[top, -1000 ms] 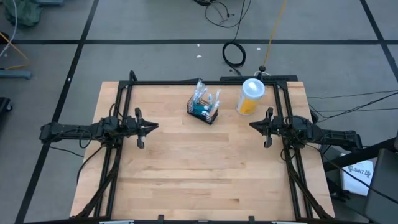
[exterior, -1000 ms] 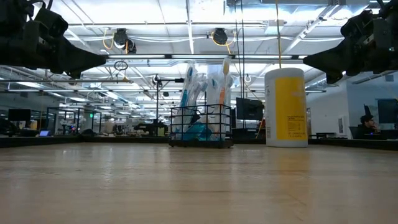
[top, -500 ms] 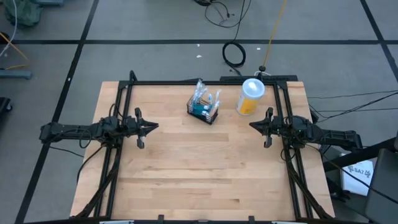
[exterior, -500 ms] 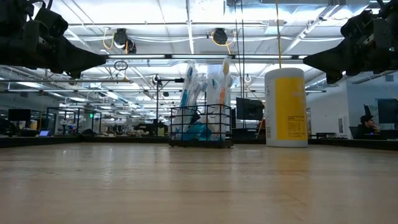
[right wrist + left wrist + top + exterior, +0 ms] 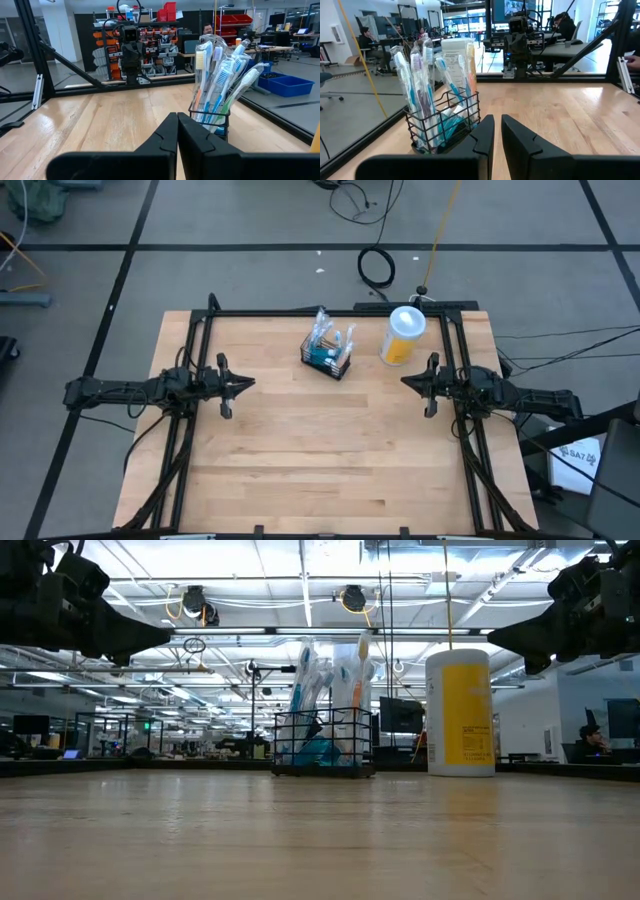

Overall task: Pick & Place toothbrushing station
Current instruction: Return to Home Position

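Note:
The toothbrushing station (image 5: 328, 358), a small black wire basket holding several toothbrushes in clear wrappers, stands on its base on the wooden table at the far middle. It also shows in the low view (image 5: 323, 743), the left wrist view (image 5: 442, 122) and the right wrist view (image 5: 210, 122). My left gripper (image 5: 247, 384) hovers slightly open at the table's left side, pointing right. My right gripper (image 5: 407, 382) hovers shut at the right side, pointing left. Both are empty, above the table and well apart from the basket.
A tall yellow cup with a white lid (image 5: 402, 338) stands just right of the basket near the far edge, and also shows in the low view (image 5: 460, 712). A black frame (image 5: 330, 311) runs along the table's far, left and right edges. People sit in the room beyond.

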Motion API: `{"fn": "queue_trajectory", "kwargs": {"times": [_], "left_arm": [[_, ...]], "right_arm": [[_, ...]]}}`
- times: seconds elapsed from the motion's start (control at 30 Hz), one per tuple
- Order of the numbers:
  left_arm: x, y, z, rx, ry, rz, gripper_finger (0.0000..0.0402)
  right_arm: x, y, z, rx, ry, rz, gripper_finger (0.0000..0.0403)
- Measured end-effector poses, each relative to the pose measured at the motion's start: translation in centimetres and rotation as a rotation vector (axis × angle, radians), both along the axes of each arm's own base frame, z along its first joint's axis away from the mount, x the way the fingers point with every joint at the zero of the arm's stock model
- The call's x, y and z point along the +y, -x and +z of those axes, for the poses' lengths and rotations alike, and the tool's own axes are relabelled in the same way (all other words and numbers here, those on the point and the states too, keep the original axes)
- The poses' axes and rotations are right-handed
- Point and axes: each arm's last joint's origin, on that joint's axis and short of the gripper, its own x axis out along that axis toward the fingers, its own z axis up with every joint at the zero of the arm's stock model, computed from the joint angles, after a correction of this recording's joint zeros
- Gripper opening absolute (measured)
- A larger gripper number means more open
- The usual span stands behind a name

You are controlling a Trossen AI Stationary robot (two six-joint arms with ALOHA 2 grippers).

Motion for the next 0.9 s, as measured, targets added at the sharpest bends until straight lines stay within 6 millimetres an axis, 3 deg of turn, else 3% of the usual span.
{"fn": "queue_trajectory", "kwargs": {"times": [0.3, 0.63, 0.9], "left_arm": [[0.00, 0.00, 0.00, 0.013, -0.080, 0.002, 0.0042], [0.00, 0.00, 0.00, 0.012, -0.077, 0.001, 0.0042], [0.00, 0.00, 0.00, 0.012, -0.077, 0.001, 0.0042]], "right_arm": [[0.00, 0.00, 0.01, -0.001, 0.001, 0.000, 0.0000], [0.00, 0.00, 0.01, 0.021, 0.133, -0.002, 0.0000], [0.00, 0.00, 0.00, 0.010, 0.063, -0.001, 0.0000]]}}
